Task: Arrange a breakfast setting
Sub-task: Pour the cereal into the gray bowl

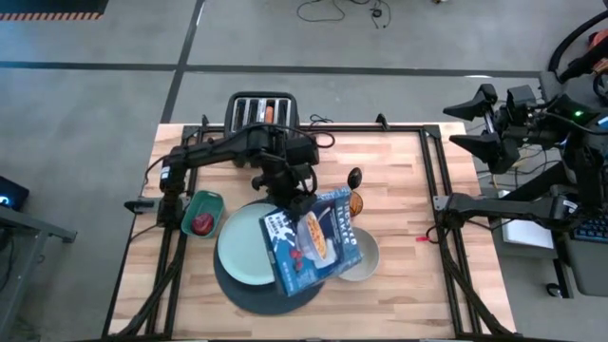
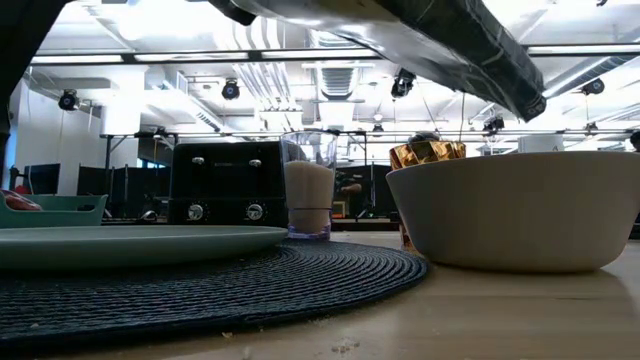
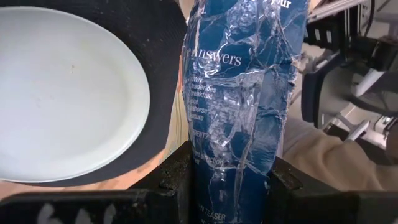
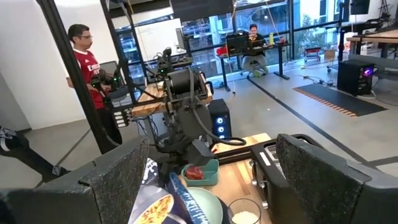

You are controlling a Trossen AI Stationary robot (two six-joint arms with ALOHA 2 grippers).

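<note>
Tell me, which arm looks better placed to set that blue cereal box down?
The left. Its gripper is shut on the blue cereal box, held over the pale blue plate. The right gripper is open and off beyond the table's edge.

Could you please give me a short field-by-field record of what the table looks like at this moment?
left gripper: shut on the cereal box, held above the plate and bowl
right gripper: open, parked off the table's right side
plate: on the round mat
bowl: right of the plate
red fruit: in the teal dish
toaster: far edge
</note>
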